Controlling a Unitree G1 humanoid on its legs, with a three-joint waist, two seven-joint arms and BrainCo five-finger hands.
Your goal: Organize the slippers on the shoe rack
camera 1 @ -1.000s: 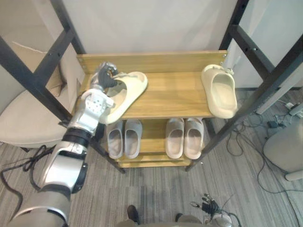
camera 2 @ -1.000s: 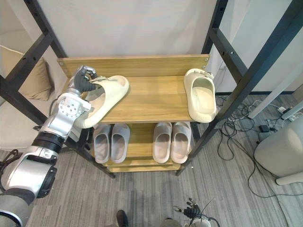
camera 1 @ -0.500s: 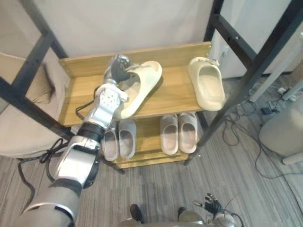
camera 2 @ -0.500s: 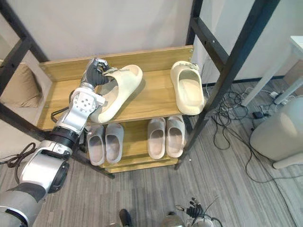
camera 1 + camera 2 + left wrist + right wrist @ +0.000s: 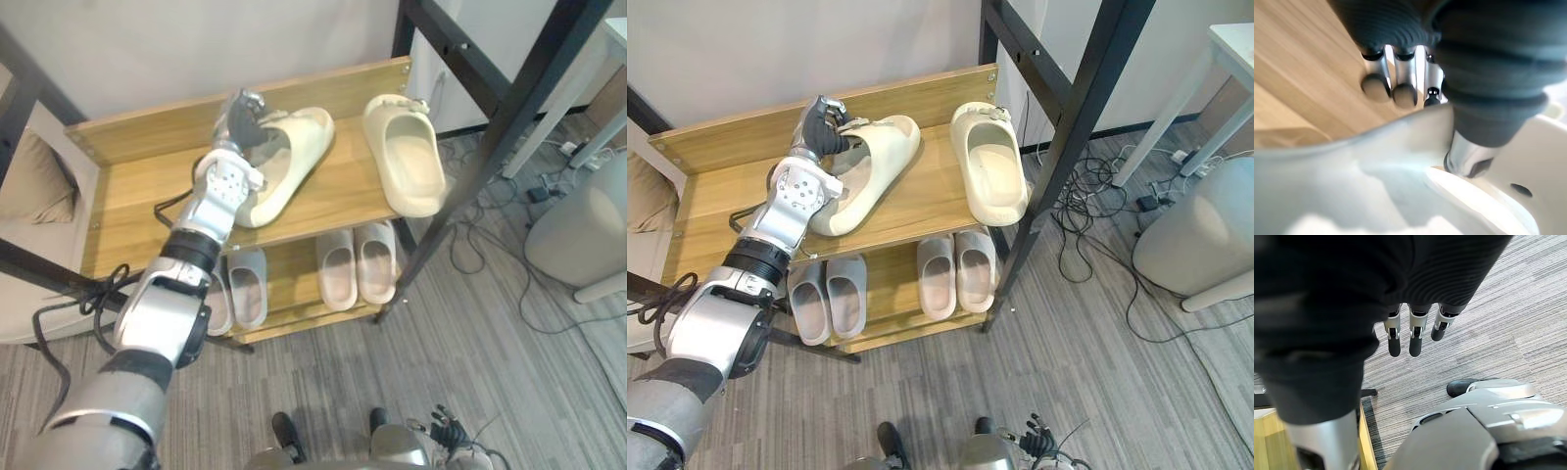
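Lower pairs (image 5: 358, 264) on the rack (image 5: 118, 196) look sorted. My left hand (image 5: 240, 113) fingers pinch one slipper (image 5: 294, 157) on the rack's top, skewed, apart from its mate (image 5: 404, 162). Pairing's left.

The wooden shoe rack (image 5: 137, 196) carries two cream slippers on its top shelf. The left cream slipper (image 5: 289, 157) sits diagonally, its band gripped by the left hand (image 5: 242, 119). The right cream slipper (image 5: 404, 162) lies flat, heel overhanging the front edge. Two grey pairs (image 5: 358, 264) stand on the lower shelf.
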